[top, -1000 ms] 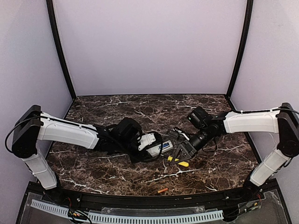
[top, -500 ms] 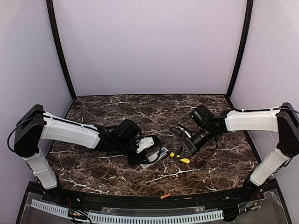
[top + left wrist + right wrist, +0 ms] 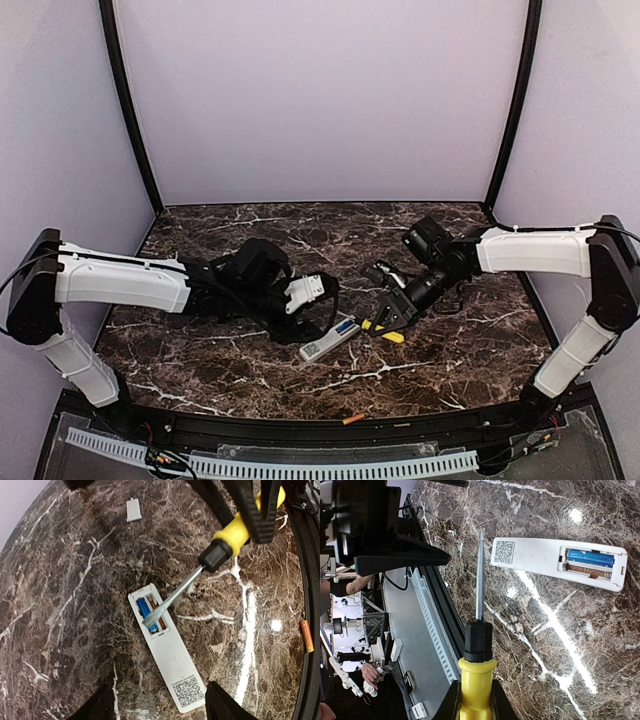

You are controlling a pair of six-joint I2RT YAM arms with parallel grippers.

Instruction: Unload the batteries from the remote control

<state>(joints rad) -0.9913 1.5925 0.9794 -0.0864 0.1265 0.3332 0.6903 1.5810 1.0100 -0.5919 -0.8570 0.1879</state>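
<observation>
Orange battery (image 3: 306,636) loose, outside right wrist view

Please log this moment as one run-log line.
left hand open; right hand holds screwdriver; remote control uncovered, blue battery inside; orange battery out

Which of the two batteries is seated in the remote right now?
The blue battery: it sits in the remote control's open compartment. The orange battery lies loose on the table, apart from the remote.

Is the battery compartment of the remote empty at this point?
No, a blue battery lies in the open compartment of the remote control.
</observation>
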